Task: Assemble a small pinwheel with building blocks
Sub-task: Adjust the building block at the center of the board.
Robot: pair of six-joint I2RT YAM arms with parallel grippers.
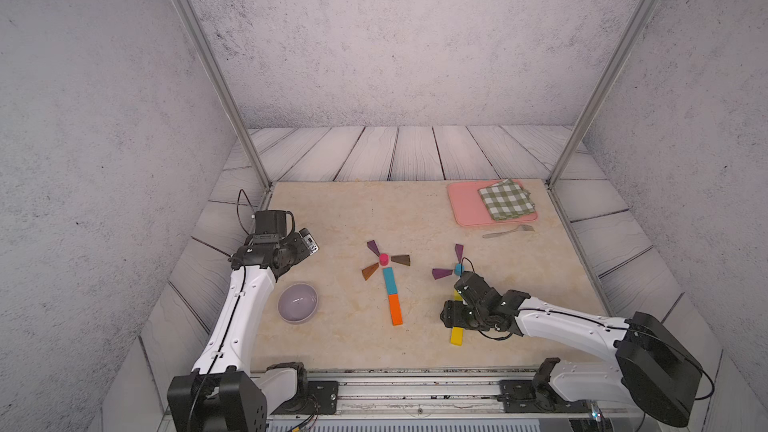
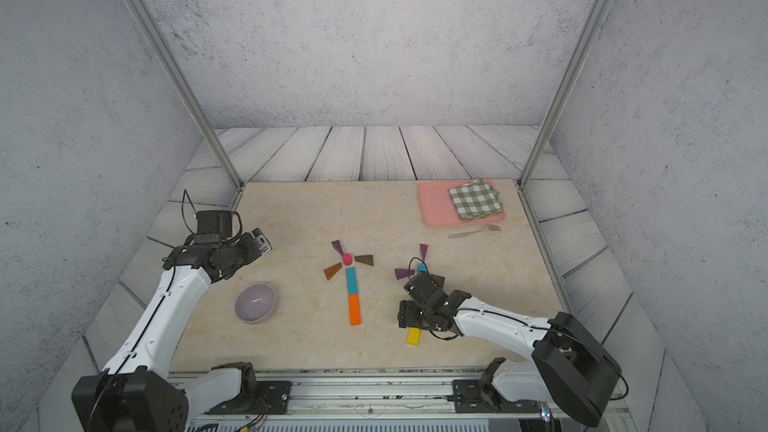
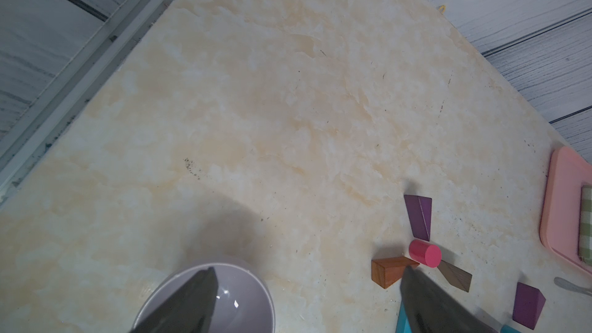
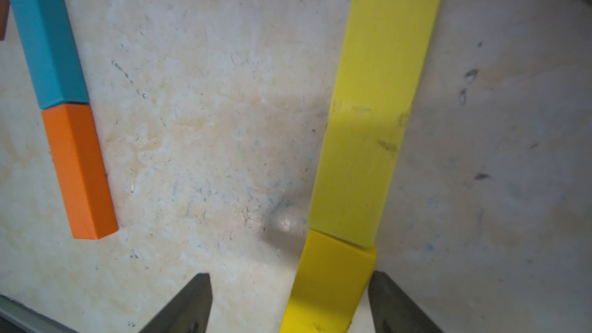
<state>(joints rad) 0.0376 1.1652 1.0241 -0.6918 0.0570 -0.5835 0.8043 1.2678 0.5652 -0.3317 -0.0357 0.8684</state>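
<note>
two yellow bars lie flat on the table point(image 1: 332, 209), end to end. the deep yellow bar point(image 4: 330, 283) sits between the fingers of the right gripper point(image 4: 288, 278). the pale yellow bar point(image 4: 378, 116) runs on ahead of the fingertips, and their ends touch at a slight angle. the jaws stand wide and clamp nothing: one finger point(image 4: 387, 302) is just beside the deep yellow bar, the other is apart from it.

past the pale yellow bar's far end, a blue cylinder point(image 1: 459, 269) stands upright. a purple wedge point(image 1: 459, 252) lies beyond it and another purple wedge point(image 1: 441, 273) beside it, both narrow ends toward it.

on the right gripper's side toward the left arm, a teal bar point(image 4: 45, 33) and an orange bar point(image 4: 80, 171) butt together in one straight line. at the teal bar's far end stands a pink cylinder point(image 1: 383, 259). a third purple wedge point(image 1: 372, 247), a dark brown wedge point(image 1: 401, 260) and an orange-brown wedge point(image 1: 369, 271) fan around it.

the left gripper point(image 3: 309, 270) hangs with jaws wide, holding nothing. in its wrist view one finger shows over the lilac bowl point(image 3: 253, 283), and the other tip is near the orange-brown wedge.

well away from both grippers, at the far corner on the right arm's side, a pink tray point(image 1: 465, 205) carries a folded green checked cloth point(image 1: 506, 199). a fork point(image 1: 509, 231) lies just beside the tray.
</note>
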